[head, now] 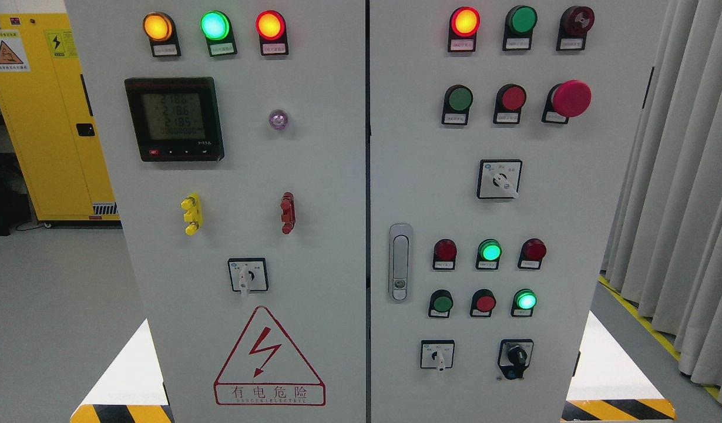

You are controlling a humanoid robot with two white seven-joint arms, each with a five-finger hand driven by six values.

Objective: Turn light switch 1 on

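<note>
Neither robot hand reaches into the head view, so their state and the switch's place relative to them can't be told. The grey cabinet [337, 235] carries white rotary switches: one on the left door [248, 276], two on the right door, upper [499, 179] and lower [437, 354]. Their labels are too small to read, so I can't tell which is number 1.

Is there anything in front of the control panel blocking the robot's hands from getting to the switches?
Nothing visible blocks it. The cabinet face is unobstructed, and its rotary switches and push buttons are all exposed. Neither robot hand is in view, and the labels are too small to tell which is switch 1.
</note>
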